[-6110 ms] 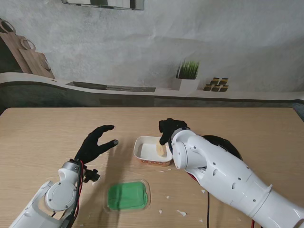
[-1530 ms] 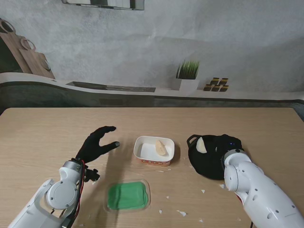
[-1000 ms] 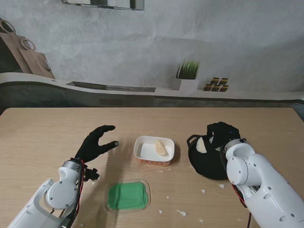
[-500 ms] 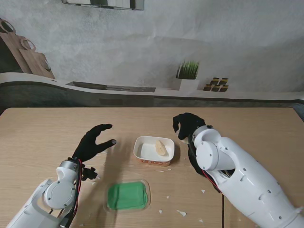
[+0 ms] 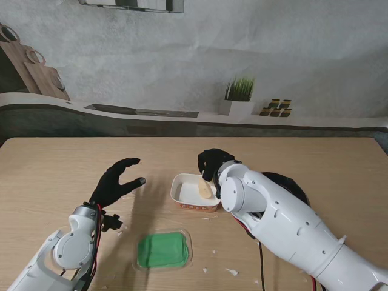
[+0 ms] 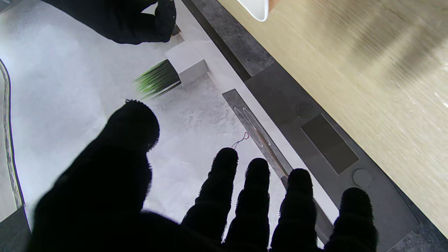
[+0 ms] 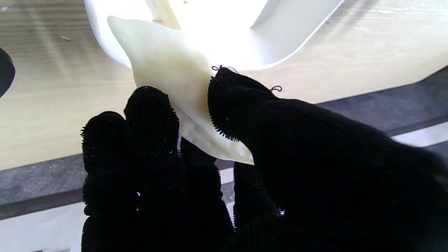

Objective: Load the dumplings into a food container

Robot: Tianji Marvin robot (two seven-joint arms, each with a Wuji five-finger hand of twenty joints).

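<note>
Tabletop: right robot hand [image 7: 210, 157] pinches dumpling [image 7: 168, 77] over container [image 7: 280, 31].

Your right hand [image 5: 213, 165] and its arm crowd the container's [image 5: 185, 195] far right rim, blocking approach from the right. The container's left side is open: bare table [image 5: 73, 163] lies between it and your left hand [image 5: 116, 182]. The green lid [image 5: 161, 250] sits nearer to you.
</note>
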